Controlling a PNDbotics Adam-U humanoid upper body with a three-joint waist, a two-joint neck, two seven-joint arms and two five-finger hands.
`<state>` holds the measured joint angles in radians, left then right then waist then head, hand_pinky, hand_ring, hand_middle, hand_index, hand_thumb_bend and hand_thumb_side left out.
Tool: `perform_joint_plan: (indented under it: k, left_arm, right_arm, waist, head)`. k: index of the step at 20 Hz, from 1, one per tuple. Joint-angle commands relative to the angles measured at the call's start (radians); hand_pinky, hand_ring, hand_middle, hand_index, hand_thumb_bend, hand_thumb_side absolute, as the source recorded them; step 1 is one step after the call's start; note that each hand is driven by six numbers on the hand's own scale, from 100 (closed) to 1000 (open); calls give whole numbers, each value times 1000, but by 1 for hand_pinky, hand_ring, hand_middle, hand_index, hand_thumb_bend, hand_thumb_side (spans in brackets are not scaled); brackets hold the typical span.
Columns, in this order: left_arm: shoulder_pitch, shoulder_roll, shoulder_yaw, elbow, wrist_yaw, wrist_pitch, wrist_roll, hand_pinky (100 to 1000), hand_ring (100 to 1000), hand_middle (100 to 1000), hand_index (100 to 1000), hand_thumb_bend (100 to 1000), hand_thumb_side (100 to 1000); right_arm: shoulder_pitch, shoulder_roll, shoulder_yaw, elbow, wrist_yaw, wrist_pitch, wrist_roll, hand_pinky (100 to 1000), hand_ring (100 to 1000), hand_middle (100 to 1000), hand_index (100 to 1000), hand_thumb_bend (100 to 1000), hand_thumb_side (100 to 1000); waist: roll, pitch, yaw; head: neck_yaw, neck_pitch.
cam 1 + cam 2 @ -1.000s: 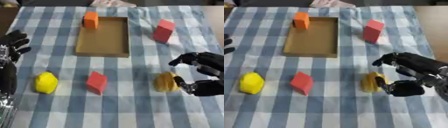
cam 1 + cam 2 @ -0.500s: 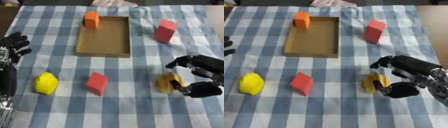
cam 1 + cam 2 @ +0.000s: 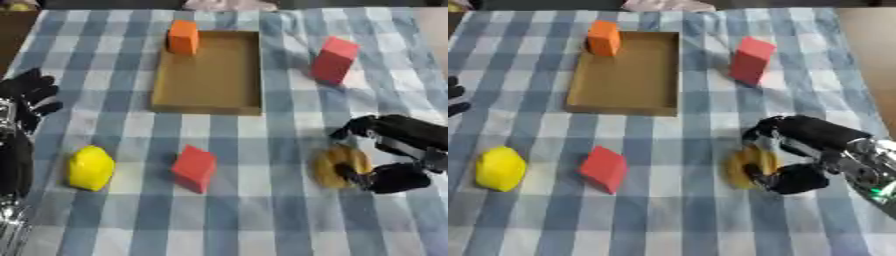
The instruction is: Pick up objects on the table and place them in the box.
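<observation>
Desk [image 3: 262,215] covered with a blue-and-white checked cloth, seen from above. The shallow brown box [image 3: 210,75] lies at centre far side, open, its floor bare. An orange block [image 3: 183,37] stands at the box's far left corner, touching or overlapping its rim; which cannot be told. A red block [image 3: 334,59] stands upright to the right of the box, apart from it. Near side: a yellow lemon-like object [image 3: 90,167] at left, a second red block [image 3: 194,168] flat on the cloth beside it, and a round golden-brown object [image 3: 750,167] at right. The right hand [image 3: 802,150] curls around this round object, fingers above it and thumb below. The left hand [image 3: 28,95] rests at the left edge, fingers relaxed and spread, holding nothing. Nothing stands between the round object and the box.
</observation>
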<state>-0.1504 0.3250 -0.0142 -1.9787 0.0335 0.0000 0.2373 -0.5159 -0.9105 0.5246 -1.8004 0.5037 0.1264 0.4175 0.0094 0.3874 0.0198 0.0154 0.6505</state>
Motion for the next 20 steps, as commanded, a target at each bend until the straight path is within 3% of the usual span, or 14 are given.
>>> perform_joint_plan:
  k: [1, 3, 5, 8, 15, 20]
  left_arm:
    - [-9, 11, 3, -21, 2, -1, -5, 787, 822, 750, 867, 165, 975]
    - [-9, 10, 3, -21, 2, -1, -6, 787, 822, 750, 867, 165, 976]
    - [-8, 10, 3, -21, 2, -1, -6, 787, 823, 750, 867, 165, 976]
    - [-8, 9, 3, -21, 2, 0, -6, 787, 823, 751, 866, 166, 975]
    - [-7, 7, 3, -21, 1, -1, -9, 788, 825, 751, 864, 167, 974]
    - [-7, 7, 3, -21, 2, -1, -10, 788, 826, 751, 862, 168, 973]
  right_arm:
    - [-8, -18, -4, 16, 16, -5, 17, 876, 856, 714, 864, 167, 443]
    - [-8, -18, -6, 7, 15, -8, 22, 867, 840, 665, 838, 129, 455]
    - [-7, -23, -11, -14, 18, -12, 13, 843, 797, 575, 784, 101, 536]
    - [-5, -29, -17, -47, 31, -22, -33, 815, 736, 475, 672, 100, 524]
    - [7, -43, -30, -95, 14, -24, -185, 777, 666, 414, 604, 100, 100]
    - [4, -47, -35, -102, 5, -31, -213, 779, 667, 435, 635, 100, 100]
  waist:
    - [0, -14, 1]
    - [0, -13, 0]
    - [0, -13, -1]
    - [0, -14, -2]
    - [-3, -17, -4]
    - [-4, -21, -4]
  head:
    - [-2, -11]
    - [-2, -10]
    - [-2, -10]
    - [-1, -10]
    - [0, -11]
    - [0, -10]
